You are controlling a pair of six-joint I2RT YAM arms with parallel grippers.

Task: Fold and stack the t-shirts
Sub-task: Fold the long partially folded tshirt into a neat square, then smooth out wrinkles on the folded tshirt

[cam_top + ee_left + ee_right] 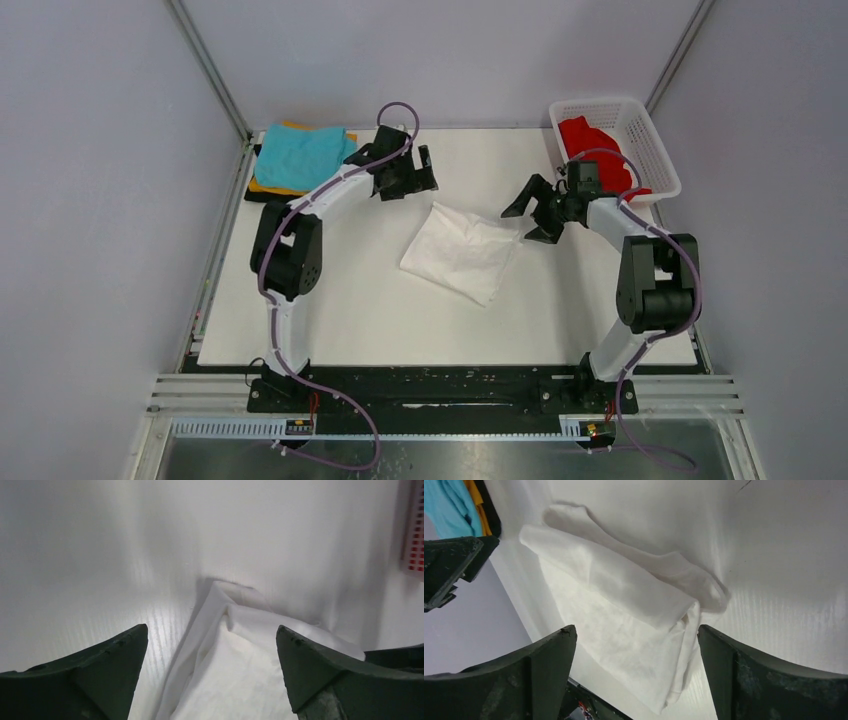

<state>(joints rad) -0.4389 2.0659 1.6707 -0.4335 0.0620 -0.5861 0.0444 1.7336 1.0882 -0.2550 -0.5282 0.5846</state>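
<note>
White t-shirt lay mid-table, skewed, folded into a rough rectangle. Its far edge was bunched and one corner had slipped out from under the top layer. Nothing held it.

Left jaws hung over the table just beyond the shirt's far-left corner, spread wide with nothing between them. Right jaws hung just off its far-right corner, likewise spread wide and empty.

Step, as judged: folding of the white shirt was near its end, and stacking had not begun. The next move would call for either a tidying fold or a two-sided lift. Each set of jaws would need to close on all layers at an edge so the fold holds, then carry the shirt to the pile at the far-left corner.

The pile had a teal shirt on top and an orange shirt under it. A dark layer showed at the bottom, probably a black shirt.

A red shirt lay crumpled and unfolded in the basket at the far-right corner.

Count:
- White shirts: one
- Teal shirts: one
- Orange shirts: one
- Red shirts: one
- Dark layers: one
- Baskets: one
- Arms: two
- Tables: one
</note>
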